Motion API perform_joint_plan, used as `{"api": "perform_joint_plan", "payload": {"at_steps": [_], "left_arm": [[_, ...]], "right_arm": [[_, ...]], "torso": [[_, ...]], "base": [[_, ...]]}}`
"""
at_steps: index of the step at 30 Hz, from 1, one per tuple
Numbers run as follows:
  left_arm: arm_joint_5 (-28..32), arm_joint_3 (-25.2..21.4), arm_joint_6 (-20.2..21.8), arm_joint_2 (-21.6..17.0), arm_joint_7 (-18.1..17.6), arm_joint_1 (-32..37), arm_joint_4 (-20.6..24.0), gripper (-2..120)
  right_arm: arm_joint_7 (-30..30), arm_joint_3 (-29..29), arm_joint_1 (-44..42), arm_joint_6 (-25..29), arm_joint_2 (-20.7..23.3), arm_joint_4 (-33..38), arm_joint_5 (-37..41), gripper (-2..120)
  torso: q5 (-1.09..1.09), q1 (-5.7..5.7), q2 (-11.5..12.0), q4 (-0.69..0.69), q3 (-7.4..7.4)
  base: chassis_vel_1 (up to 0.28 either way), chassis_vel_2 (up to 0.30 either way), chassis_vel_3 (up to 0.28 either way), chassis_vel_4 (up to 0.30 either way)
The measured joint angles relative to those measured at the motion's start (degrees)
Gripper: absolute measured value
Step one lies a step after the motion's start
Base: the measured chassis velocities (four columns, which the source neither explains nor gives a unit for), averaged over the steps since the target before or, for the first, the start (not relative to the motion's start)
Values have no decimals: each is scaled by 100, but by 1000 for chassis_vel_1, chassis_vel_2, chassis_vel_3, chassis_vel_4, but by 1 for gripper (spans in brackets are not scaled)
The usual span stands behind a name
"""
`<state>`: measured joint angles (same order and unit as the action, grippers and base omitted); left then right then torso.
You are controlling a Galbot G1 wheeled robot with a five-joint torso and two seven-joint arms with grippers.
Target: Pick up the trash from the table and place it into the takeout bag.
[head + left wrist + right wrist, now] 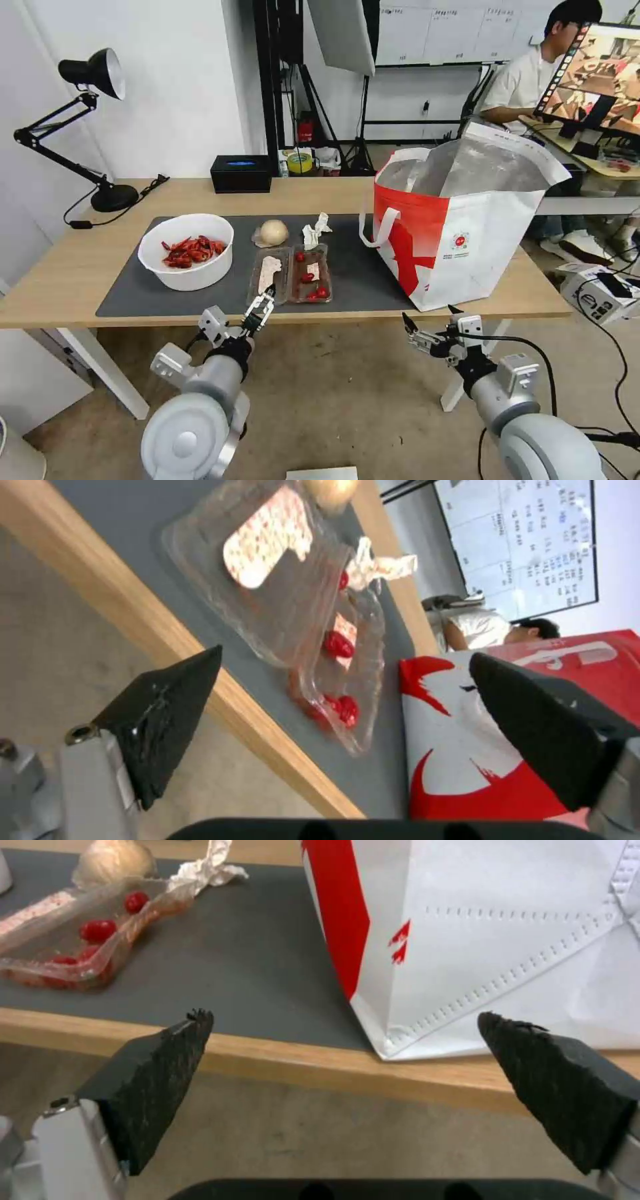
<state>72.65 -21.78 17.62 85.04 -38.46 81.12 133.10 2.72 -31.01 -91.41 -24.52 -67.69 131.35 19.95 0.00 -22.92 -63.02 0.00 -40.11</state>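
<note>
Looking through the head view first: my left hand [265,303] hangs at the near edge of the desk [60,277], its tips over the front rim of the clear tray [291,273] of tomatoes. The right hand [430,325] waits just above the desk edge, just in front of the takeout bag [467,227]. White bowl [187,251], bun [273,232] and crumpled tissue [315,231] sit on the grey mat [353,267], none bagged yet.

Left wrist view: fingers [163,720] spread wide, nothing between them. The tray [287,605] looks thin and hinged; I judge a pinch on one rim could fold it and roll tomatoes [339,644] onto the mat. Coming in low risks striking the desk edge.

Right wrist view: right hand also wide, empty, facing the bag's lower corner [467,940]. The bag looks light; a nudge there could shove or tip it.
</note>
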Motion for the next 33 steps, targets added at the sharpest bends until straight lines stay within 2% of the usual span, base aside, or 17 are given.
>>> {"api": "perform_joint_plan", "payload": {"at_steps": [7, 21, 33], "left_arm": [[216, 89, -2, 32, -142, -225, -221, 100], [413, 208, 14, -319, -324, -833, -846, 100], [594, 219, 38, -557, -391, -1119, -1116, 100]], "right_arm": [[9, -21, -61, 0, 0, -17, -12, 100], [16, 19, -63, 7, -30, -113, -131, 100], [17, 20, -61, 29, -66, -170, -149, 100]], "torso": [[0, 0, 0, 0, 0], [-1, 0, 0, 0, 1], [0, 0, 0, 0, 1]], "base": [[0, 0, 0, 0], [0, 0, 0, 0], [0, 0, 0, 0]]}}
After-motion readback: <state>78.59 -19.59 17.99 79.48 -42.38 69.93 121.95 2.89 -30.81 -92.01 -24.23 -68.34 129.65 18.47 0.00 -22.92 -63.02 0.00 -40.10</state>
